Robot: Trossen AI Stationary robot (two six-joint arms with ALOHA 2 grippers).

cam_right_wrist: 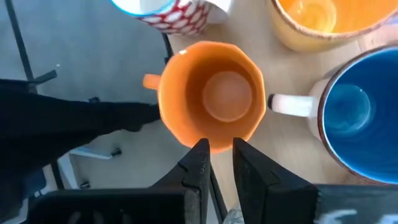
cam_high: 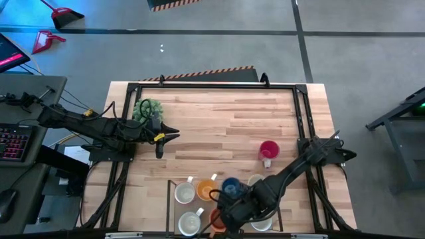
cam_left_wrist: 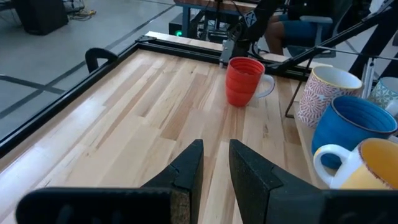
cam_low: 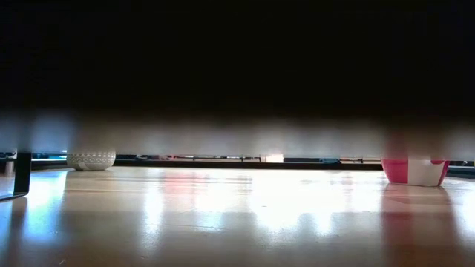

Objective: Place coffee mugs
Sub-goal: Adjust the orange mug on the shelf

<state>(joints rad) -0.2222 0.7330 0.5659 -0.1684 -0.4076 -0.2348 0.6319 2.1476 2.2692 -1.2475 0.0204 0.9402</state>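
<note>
At six o'clock on the table, the right gripper [cam_right_wrist: 216,163] hovers above the orange mug [cam_right_wrist: 214,94] among its neighbours, so once it is gripped, lift straight up before swinging out, while the left gripper [cam_left_wrist: 214,163] waits nearly closed at nine o'clock.

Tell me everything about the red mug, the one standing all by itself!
The red mug looks like shiny ceramic, with ridged round sides and a pale handle sticking out to one side. It stands upright and looks empty on the wooden table, apart from the crowd of other mugs, toward the right arm's side. Nothing touches it but the table. From table height, only its pink and white base shows.
</note>
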